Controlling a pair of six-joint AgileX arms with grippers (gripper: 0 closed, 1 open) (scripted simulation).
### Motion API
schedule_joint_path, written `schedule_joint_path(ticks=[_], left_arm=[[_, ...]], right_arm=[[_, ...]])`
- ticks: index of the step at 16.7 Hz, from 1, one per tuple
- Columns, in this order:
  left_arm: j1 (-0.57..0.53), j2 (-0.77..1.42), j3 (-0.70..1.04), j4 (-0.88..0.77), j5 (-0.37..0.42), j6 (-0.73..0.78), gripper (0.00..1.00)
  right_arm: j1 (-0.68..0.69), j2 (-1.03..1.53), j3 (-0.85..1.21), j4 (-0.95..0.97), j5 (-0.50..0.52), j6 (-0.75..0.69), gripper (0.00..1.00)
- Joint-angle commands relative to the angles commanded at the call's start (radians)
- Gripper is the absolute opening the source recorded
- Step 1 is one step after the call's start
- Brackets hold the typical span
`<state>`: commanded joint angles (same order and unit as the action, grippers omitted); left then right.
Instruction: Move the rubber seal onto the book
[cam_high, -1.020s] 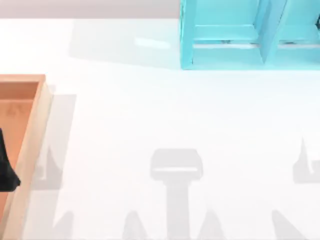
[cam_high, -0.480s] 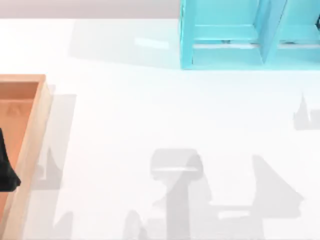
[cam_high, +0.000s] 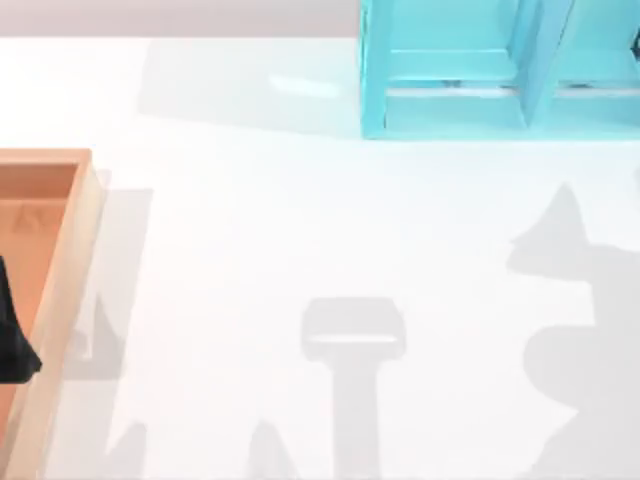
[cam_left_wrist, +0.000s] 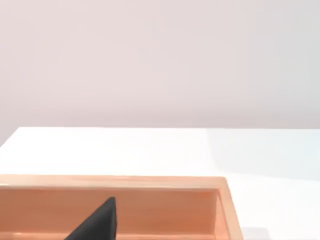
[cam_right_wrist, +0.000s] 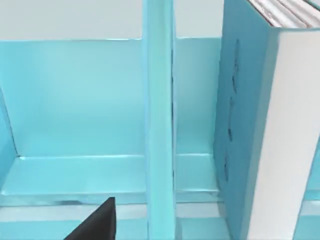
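The book (cam_right_wrist: 245, 125) stands upright inside the light-blue shelf unit (cam_right_wrist: 75, 100), close ahead in the right wrist view; it has a teal-blue cover and a white face. A dark tip of my right gripper (cam_right_wrist: 95, 222) pokes in at that view's edge, short of the shelf's divider. My left gripper (cam_high: 12, 340) hangs as a black shape over the wooden tray (cam_high: 70, 270) at the table's left edge, and its tip (cam_left_wrist: 95, 222) lies over the tray's inside. The rubber seal is out of view.
The shelf unit (cam_high: 450, 70) stands at the table's back right, its compartments facing forward. The tray (cam_left_wrist: 150, 182) has raised wooden walls. Arm shadows lie across the white table (cam_high: 250, 220), the largest at the right.
The right arm's shadow has grown and slid toward the right and back, nearer the shelf. The left gripper and the tray have not moved.
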<state>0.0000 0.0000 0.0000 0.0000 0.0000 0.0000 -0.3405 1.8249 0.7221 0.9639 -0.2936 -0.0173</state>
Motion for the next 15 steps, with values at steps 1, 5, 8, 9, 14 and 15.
schedule_joint_path(ticks=[1,5,8,9,14,15], left_arm=[[0.0,0.0,0.0,0.0,0.0,0.0,1.0],[0.0,0.0,0.0,0.0,0.0,0.0,1.0],[0.0,0.0,0.0,0.0,0.0,0.0,1.0],[0.0,0.0,0.0,0.0,0.0,0.0,1.0],[0.0,0.0,0.0,0.0,0.0,0.0,1.0],[0.0,0.0,0.0,0.0,0.0,0.0,1.0]], right_arm=[[-0.016,0.079,0.034,0.045,-0.012,-0.001,1.0],[-0.06,0.29,0.136,0.176,-0.046,-0.005,1.0],[-0.07,0.336,0.162,0.209,-0.054,-0.005,1.0],[-0.07,0.336,0.162,0.209,-0.054,-0.005,1.0],[-0.063,0.343,0.173,0.201,-0.049,-0.005,1.0],[-0.061,0.358,0.197,0.192,-0.045,-0.005,1.0]])
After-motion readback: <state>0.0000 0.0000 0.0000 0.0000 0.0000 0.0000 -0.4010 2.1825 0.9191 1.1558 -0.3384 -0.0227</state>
